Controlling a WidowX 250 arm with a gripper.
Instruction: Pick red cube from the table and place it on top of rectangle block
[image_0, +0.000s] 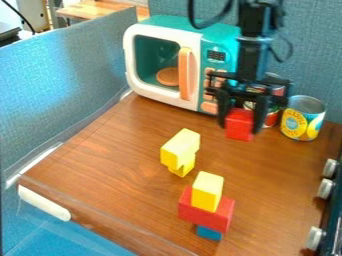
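Brown wooden table (120, 145) below, teal-and-white toy microwave (177, 22) behind, and it's the black gripper (240, 128), fingers clamped on the red cube (239, 121), bright, blocky and flat-faced!

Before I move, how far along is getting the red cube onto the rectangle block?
The grasp looks done: the gripper holds the red cube between its fingers. The cube is clear of the table. The placing is left: the cube is apart from both the yellow-topped red rectangular block and the yellow rectangular block behind that.
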